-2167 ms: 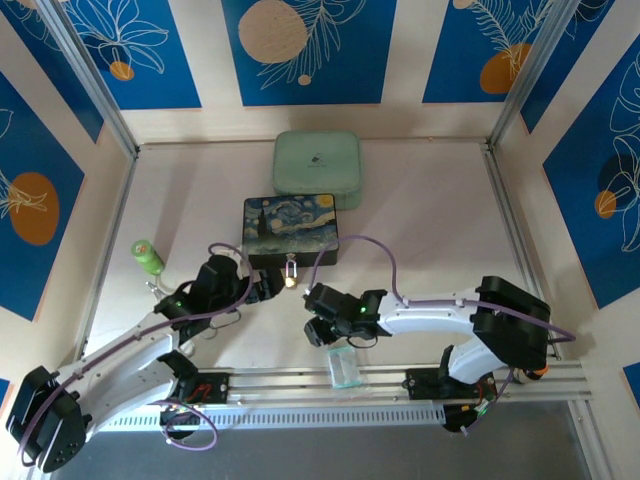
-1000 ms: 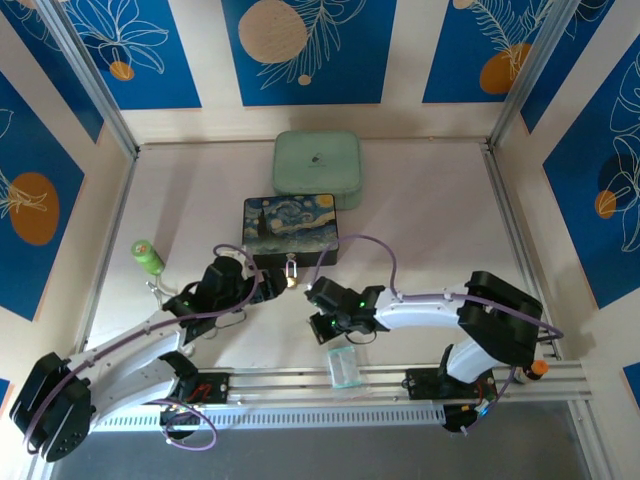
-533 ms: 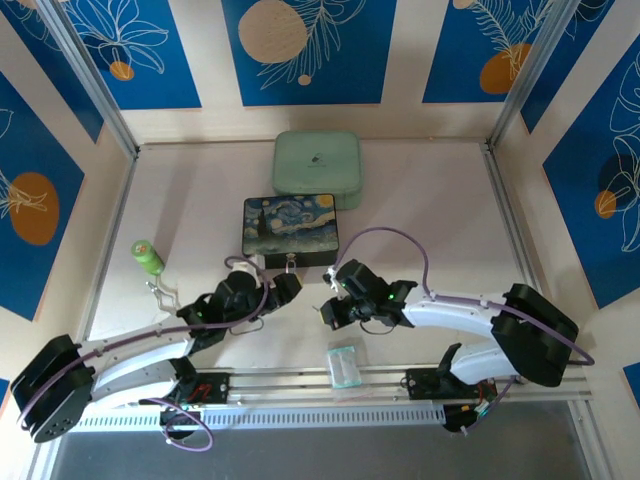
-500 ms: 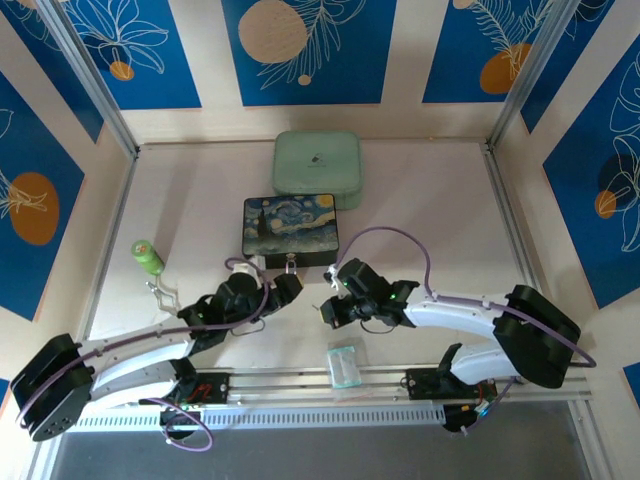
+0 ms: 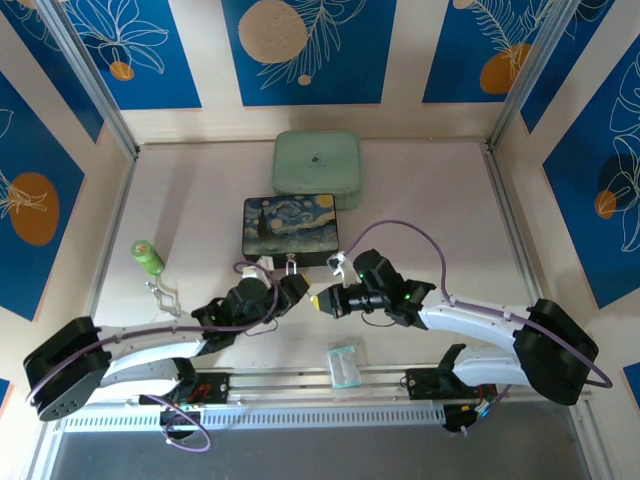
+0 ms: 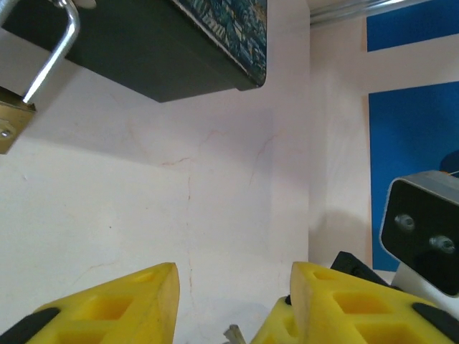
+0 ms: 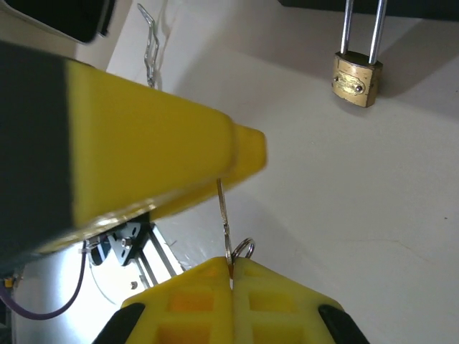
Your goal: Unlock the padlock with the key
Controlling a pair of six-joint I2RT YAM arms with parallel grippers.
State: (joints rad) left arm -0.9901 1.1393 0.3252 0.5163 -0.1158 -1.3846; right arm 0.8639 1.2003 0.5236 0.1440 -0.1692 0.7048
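The brass padlock (image 5: 291,269) hangs by its silver shackle from the front of the dark starry-night box (image 5: 291,229). It also shows in the right wrist view (image 7: 356,79) and at the left edge of the left wrist view (image 6: 7,127). My right gripper (image 7: 232,266) is shut on the thin silver key (image 7: 225,215), whose ring (image 7: 244,249) pokes out beside the pads. The key's blade reaches up against a yellow finger (image 7: 158,158) of my left gripper (image 5: 292,290). That gripper (image 6: 235,276) is open, with the key's tip (image 6: 234,334) between its fingers. The right gripper (image 5: 322,301) points left, just below the padlock.
A mint-green case (image 5: 317,170) lies behind the box. A small green item (image 5: 148,256) and a wire clip (image 5: 163,295) sit at the left. A clear packet (image 5: 344,362) rests by the front rail. The table's right half is open.
Both grippers have drawn together below the padlock. The right one swung to point left with the key, and the left one's jaws have narrowed around the key's tip.
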